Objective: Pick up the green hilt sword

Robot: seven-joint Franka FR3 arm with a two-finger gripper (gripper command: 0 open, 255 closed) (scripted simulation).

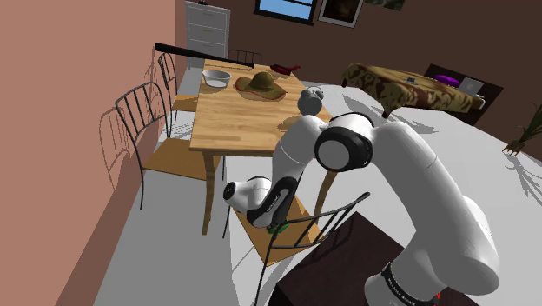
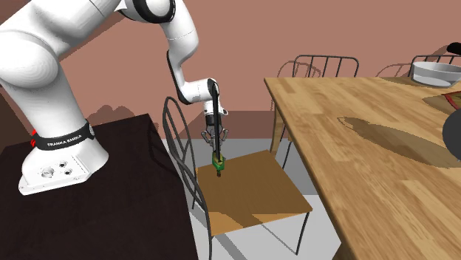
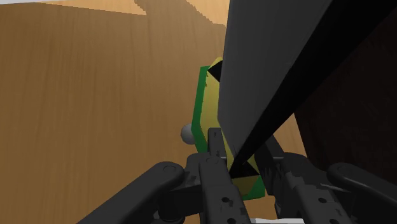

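The claw seems closed around the green hilt sword — just above the chair seat, near its back edge.

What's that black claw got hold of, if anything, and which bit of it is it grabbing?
The gripper clasps the sword by its blade, just above the green hilt, over the wooden chair seat; the dark blade rises alongside the gripper.

The sword, green-and-yellow hilt down and dark grey blade up, stands nearly upright over the wooden chair seat, clasped in the gripper.
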